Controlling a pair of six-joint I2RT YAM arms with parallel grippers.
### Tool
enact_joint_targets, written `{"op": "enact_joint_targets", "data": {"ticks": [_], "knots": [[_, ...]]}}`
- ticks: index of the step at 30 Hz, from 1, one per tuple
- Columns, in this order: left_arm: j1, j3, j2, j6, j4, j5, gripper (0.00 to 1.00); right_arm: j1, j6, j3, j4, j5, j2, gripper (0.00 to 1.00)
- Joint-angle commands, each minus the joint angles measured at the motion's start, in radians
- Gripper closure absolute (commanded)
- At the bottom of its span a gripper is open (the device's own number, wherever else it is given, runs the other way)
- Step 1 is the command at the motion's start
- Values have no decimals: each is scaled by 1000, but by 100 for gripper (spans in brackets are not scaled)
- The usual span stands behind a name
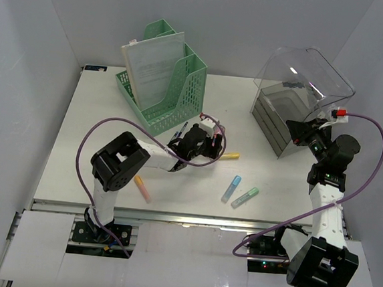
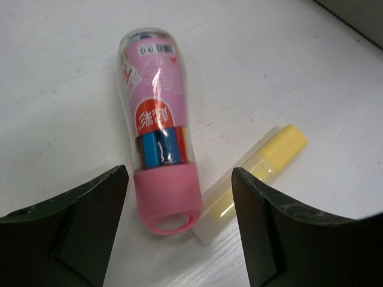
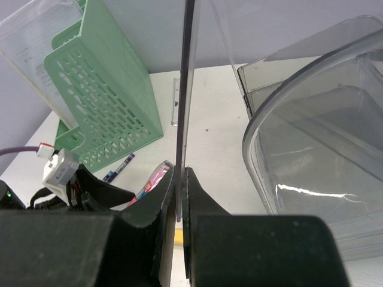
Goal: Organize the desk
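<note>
The white desk (image 1: pixel 76 153) carries scattered stationery. My left gripper (image 1: pixel 204 141) is open and low over its middle. In the left wrist view its fingers (image 2: pixel 179 177) straddle a clear tube of pens with a pink cap (image 2: pixel 158 125), and a yellow highlighter (image 2: pixel 263 161) lies against the cap inside the right finger. My right gripper (image 1: pixel 300 129) is shut on the thin edge of a clear plastic bin (image 1: pixel 311 77), held tilted above the grey drawer box (image 1: pixel 277 117). In the right wrist view (image 3: pixel 181 173) the clear wall (image 3: pixel 187 72) runs straight up from the closed jaws.
A green file holder (image 1: pixel 167 81) with papers stands at the back left, with a blue pen (image 1: pixel 178 131) at its foot. A blue highlighter (image 1: pixel 231 187), a green one (image 1: pixel 245 197) and an orange-pink one (image 1: pixel 142 187) lie near the front rail (image 1: pixel 185 218). White walls surround the desk.
</note>
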Motion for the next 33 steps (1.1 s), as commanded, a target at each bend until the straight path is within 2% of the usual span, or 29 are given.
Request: {"op": "enact_joint_targets", "data": {"ticks": [1, 8, 16, 20, 22, 24, 26, 29, 33], "knots": [[26, 100, 7, -2, -123, 24, 19, -9, -11, 8, 107, 20, -38, 92], [42, 210, 70, -11, -242, 40, 24, -9, -9, 8, 107, 18, -40, 92], [44, 195, 77, 9, -272, 45, 29, -9, -6, 8, 107, 19, -40, 92], [41, 206, 89, 16, -287, 55, 37, -9, -4, 8, 107, 19, -38, 92], [42, 210, 96, 15, -290, 54, 51, -9, -3, 7, 107, 19, -40, 92], [42, 214, 96, 16, -290, 48, 71, -9, -3, 8, 107, 19, -41, 92], [41, 215, 90, 13, -285, 24, 84, -9, -3, 8, 107, 19, -41, 92], [42, 218, 64, -3, -253, 14, 94, -9, -1, 8, 107, 16, -40, 92], [41, 227, 24, -18, -199, 35, 98, -9, 15, 13, 109, -1, -50, 92]]}}
